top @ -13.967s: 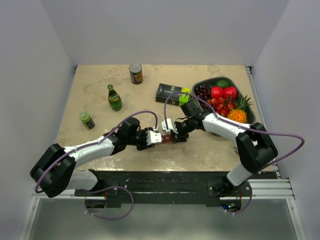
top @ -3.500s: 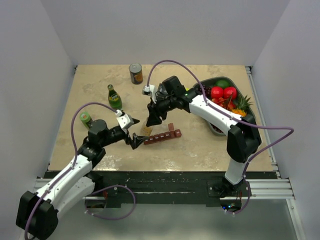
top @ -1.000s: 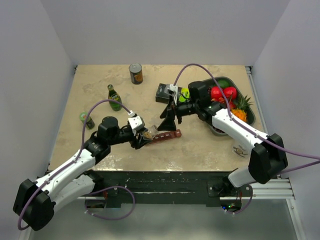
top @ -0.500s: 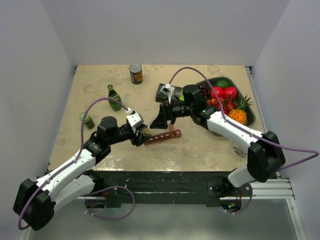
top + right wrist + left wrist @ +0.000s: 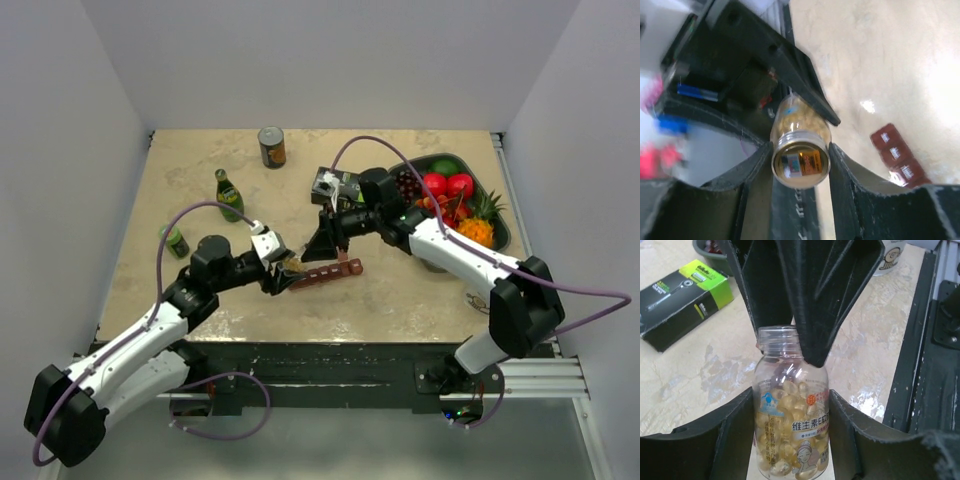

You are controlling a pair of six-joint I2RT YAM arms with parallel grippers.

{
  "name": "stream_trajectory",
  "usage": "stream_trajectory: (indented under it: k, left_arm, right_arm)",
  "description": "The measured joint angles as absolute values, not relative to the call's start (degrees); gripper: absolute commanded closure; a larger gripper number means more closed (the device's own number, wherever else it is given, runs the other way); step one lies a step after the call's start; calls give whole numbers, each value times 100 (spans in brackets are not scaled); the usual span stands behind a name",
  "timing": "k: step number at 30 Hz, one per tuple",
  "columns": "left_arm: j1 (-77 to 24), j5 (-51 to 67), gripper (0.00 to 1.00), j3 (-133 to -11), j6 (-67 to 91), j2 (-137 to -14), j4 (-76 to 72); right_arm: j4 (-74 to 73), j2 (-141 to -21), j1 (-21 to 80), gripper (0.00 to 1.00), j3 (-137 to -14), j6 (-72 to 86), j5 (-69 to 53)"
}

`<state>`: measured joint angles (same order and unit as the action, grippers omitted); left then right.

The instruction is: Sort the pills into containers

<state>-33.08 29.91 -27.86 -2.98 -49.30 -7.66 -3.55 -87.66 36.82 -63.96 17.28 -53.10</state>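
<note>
Currently left gripper (image 5: 281, 273) clamps a clear, uncapped pill bottle (image 5: 790, 410) of yellow capsules (image 5: 785, 400). Right gripper (image 5: 322, 246) fingers straddle its neck; gripping or not, cannot tell. Dark red containers strip (image 5: 327, 272) lies mid-table toward near edge, just beside bottle.

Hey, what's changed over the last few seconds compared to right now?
The right gripper drew back toward the black-and-green box, then came back left. Its fingers now flank the open mouth of the pill bottle. The left gripper kept hold of that bottle throughout. The dark red pill strip, can, green bottles and fruit tray stayed put.
</note>
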Motion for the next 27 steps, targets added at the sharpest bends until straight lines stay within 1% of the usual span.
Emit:
stream_trajectory:
  k: [2,4,6,8,9,10,11,13,14,18,21,25,27]
  left_arm:
    - [-3306,3201,100,-2751,-416,-4856,-766]
    - [-3277,3498,100,-2722,-469,-4829,-742]
    - [-3247,3870,100,-2692,-502,-4864,-622]
    - [-3247,4348,100,-2663,-513,-4969,-508]
    - [-3271,4580,100,-2663,-526,-5041,-471]
    - [-3286,4722,100,-2663,-556,-5096,-445]
    - [-3306,4803,100,-2663,-574,-5129,-421]
    - [-3315,4834,100,-2659,-652,-5137,-384]
    - [-3315,4805,100,-2655,-668,-5127,-381]
    - [-3312,4493,100,-2639,-670,-4934,-464]
    - [-3312,4274,100,-2635,-663,-4838,-530]
    - [-3312,3948,100,-2635,-639,-4847,-523]
    - [-3312,3774,100,-2635,-602,-4882,-513]
  right_arm:
    - [-1079,-8836,3726,100,-6742,561,-5579]
    - [-2263,-8960,3913,100,-7312,-1066,-5605]
    - [-3306,-9017,4257,100,-7789,-2714,-5299]
    - [-4075,-9028,4659,100,-8095,-4023,-4954]
    - [-4399,-9054,4831,99,-8230,-4493,-4827]
    - [-4630,-9083,4930,94,-8324,-4770,-4729]
    - [-4860,-9126,5006,65,-8418,-4982,-4626]
    - [-5033,-9190,5061,28,-8527,-5146,-4495]
    - [-5048,-9203,5065,1,-8554,-5127,-4447]
    - [-4869,-9216,4936,1,-8560,-4716,-4501]
    - [-4534,-9137,4488,1,-8534,-4058,-4827]
    - [-3406,-8755,3789,1,-8064,-2440,-4936]
    - [-2877,-8558,3682,1,-7717,-1614,-4845]
